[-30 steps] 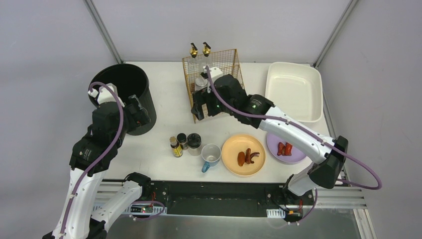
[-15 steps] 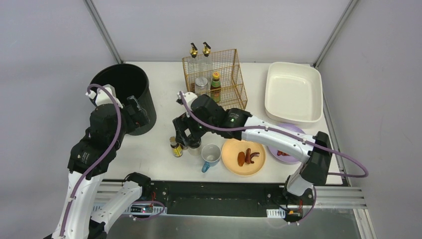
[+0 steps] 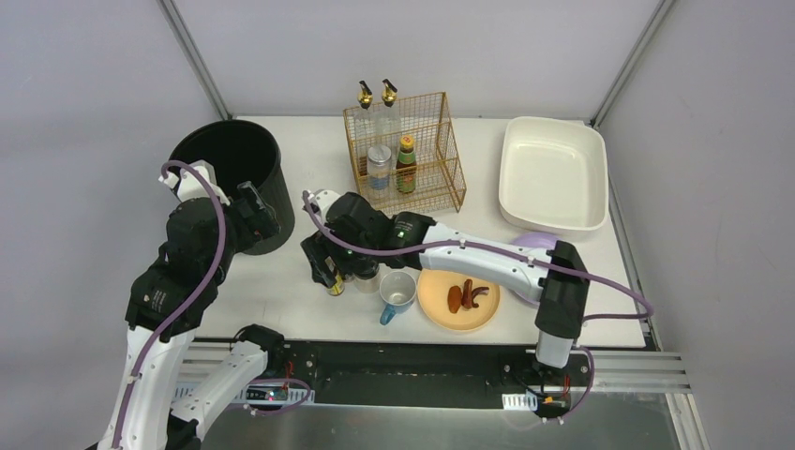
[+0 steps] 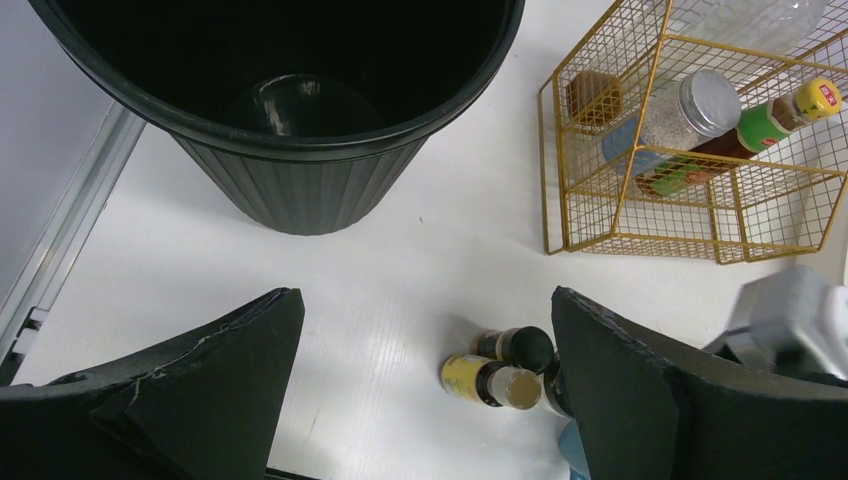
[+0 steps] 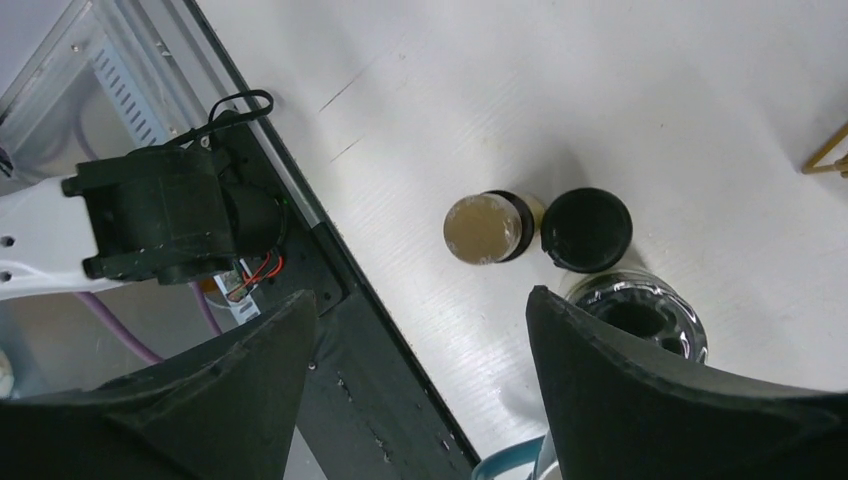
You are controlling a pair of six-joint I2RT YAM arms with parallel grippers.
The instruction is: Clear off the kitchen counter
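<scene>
Kitchen counter: the kitchen counter (image 3: 314,183) was seen as a white matte slab filling the middle of the top view, with a black rail along its near edge. It was judged far from cleared.
Handling: it was judged rigid and fixed, nothing to be lifted. Small things were expected to slide or tip on its smooth face if nudged, so hold was to be taken on the items, not the slab.
Nearest items: a tan-lidded bottle (image 5: 484,228), a black-capped bottle (image 5: 586,230) just beside it and a glass jar (image 5: 640,322) were clustered near the front edge. They were judged light, hard and slick, best gripped around the body below the cap.
Right gripper: the right gripper (image 5: 420,298) was held right above that cluster, jaws well apart, nothing between them.
Left gripper: the left gripper (image 4: 425,295) was spread wide and empty, near the black bin (image 4: 300,190).
Further out: a mug (image 3: 397,292) and an orange plate (image 3: 433,307) carrying food were noted beside the bottles. A purple plate (image 3: 536,241) was mostly hidden by the arm.
Back edge: a gold wire rack (image 3: 452,183) holding bottles and a bare cream tub (image 3: 553,178) were seen.
</scene>
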